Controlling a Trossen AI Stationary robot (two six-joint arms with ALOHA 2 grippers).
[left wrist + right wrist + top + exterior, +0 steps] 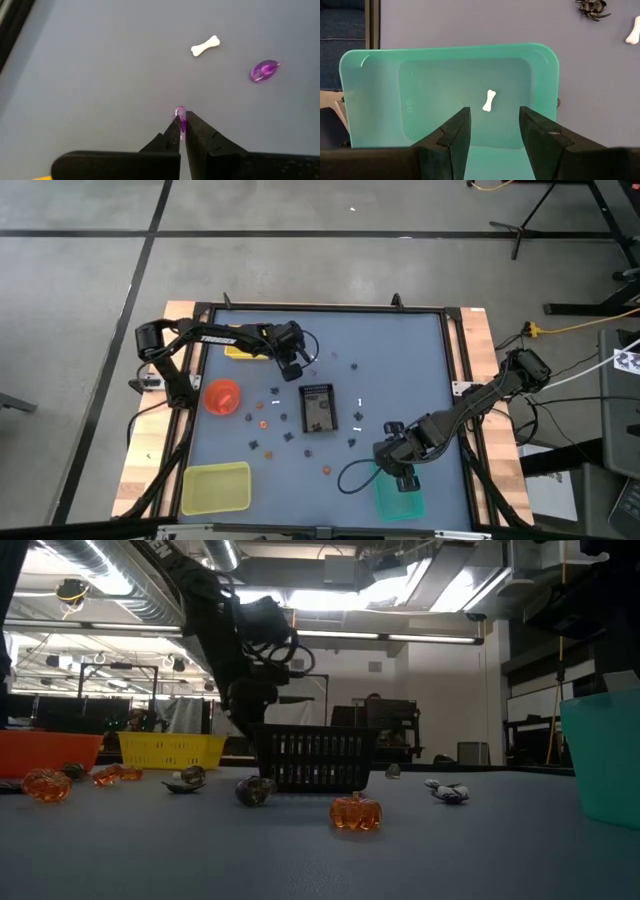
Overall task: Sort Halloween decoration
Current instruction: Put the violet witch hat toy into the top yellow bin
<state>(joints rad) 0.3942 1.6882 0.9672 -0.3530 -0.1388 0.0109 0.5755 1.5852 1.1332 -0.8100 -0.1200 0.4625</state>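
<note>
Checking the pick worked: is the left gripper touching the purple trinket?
Touching. The left wrist view shows the left gripper shut with the purple trinket pinched between its fingertips, above the table.

1. The left gripper (181,121) is pinched on a small purple trinket (180,111) at its fingertips.
2. A white bone (205,45) lies on the grey-blue table (100,75).
3. A purple oval trinket (264,70) rests near the bone.

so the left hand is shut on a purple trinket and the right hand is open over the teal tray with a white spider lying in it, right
Not quite: the thing lying in the teal tray is a white bone, not a spider, as the right wrist view shows. The rest holds: the left hand is shut on a purple trinket, and the right hand is open over that tray.
</note>
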